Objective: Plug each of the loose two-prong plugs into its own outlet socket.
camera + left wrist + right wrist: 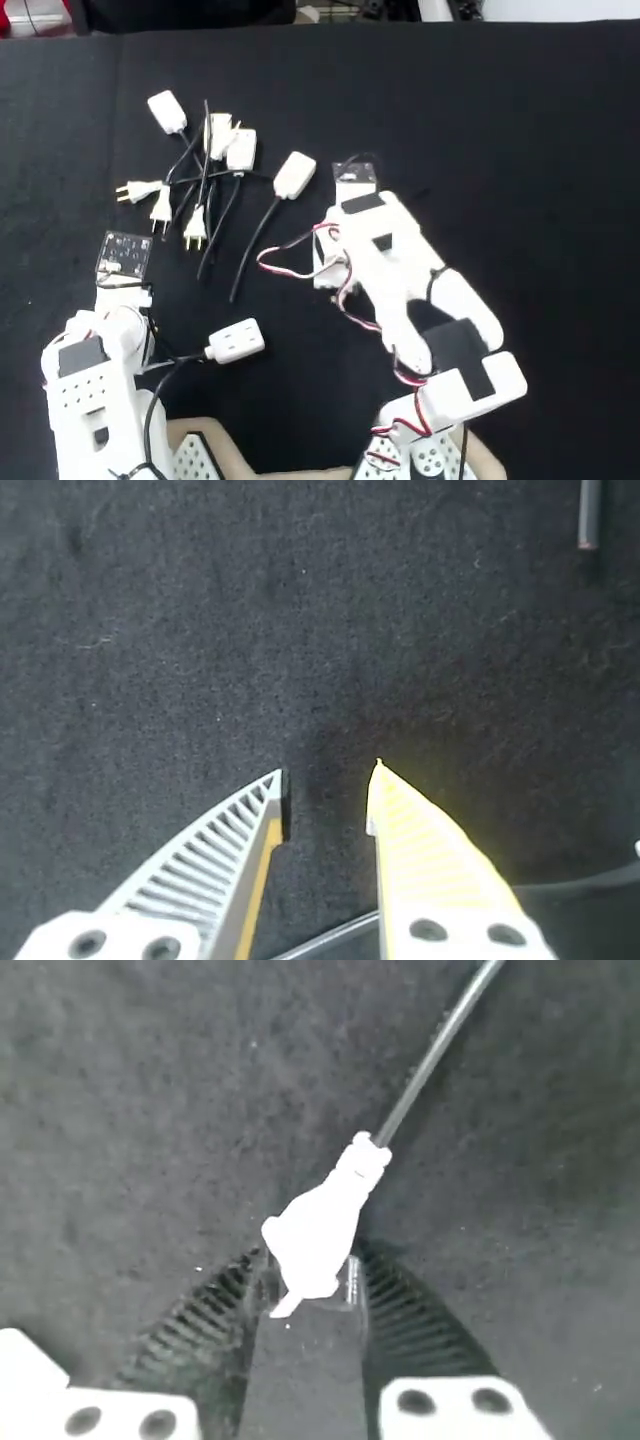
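Note:
My right gripper point(310, 1295) is part open around a white two-prong plug point(318, 1228), whose black cable point(430, 1060) runs away over the black cloth. In the high view the right arm point(400, 270) stretches toward the table's middle, beside a white outlet socket point(294, 173). Three loose plugs point(160, 208) lie in a tangle of black cables, with more sockets point(229, 140) behind them. My left gripper point(328, 778) is open just above bare cloth, nothing between its fingers. The left arm point(95, 370) stands at the near left, next to another socket point(236, 341).
Black cloth point(500, 130) covers the table, and its far right half is bare. A further socket point(166, 110) lies at the far left of the tangle. A cable end point(590, 515) shows beyond the left gripper. The arms' bases point(200, 455) stand at the near edge.

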Controlling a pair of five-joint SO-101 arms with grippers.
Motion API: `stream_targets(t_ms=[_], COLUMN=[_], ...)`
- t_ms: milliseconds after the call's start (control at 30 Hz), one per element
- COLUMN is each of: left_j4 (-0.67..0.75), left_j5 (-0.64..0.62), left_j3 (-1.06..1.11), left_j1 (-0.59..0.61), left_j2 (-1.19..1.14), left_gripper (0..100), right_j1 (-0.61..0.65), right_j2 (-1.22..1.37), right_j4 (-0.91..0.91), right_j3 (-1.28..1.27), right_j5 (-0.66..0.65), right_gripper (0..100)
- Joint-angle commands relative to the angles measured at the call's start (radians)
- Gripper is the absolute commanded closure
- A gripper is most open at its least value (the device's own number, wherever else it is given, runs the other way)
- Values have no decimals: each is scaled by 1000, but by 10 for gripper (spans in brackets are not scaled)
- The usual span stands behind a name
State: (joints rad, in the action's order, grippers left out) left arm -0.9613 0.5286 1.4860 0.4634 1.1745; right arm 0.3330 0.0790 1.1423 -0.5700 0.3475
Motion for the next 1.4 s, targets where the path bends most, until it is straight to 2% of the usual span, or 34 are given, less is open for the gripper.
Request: stream_targets(t_ms=[0,200,300,467,733,967,1167,1233,1367], left_j4=[12,12,12,12,12,12,12,12,12], left_j5=[8,8,8,8,8,8,8,8,8], left_j3=[-7,-7,-7,-7,-7,-7,-7,-7,-7], left_j1=[-12,-12,-12,-12,-12,-12,-12,-12,-12], left_j2=[9,9,9,9,9,9,9,9,9], left_gripper=[855,855,855,855,855,855,855,855,855], right_j1=[-17,-17,-18,-18,-17,-23,-23,-23,-23], right_j2=[-8,-8,-8,-8,-8,16,59,67,65], right_j4=[-14,-5,17,17,11,-140,-150,-150,-150], right_j3=[33,36,62,110,113,88,84,84,87], right_j5=[6,9,17,127,167,216,216,216,209], right_gripper=[836,733,741,783,790,790,791,809,939])
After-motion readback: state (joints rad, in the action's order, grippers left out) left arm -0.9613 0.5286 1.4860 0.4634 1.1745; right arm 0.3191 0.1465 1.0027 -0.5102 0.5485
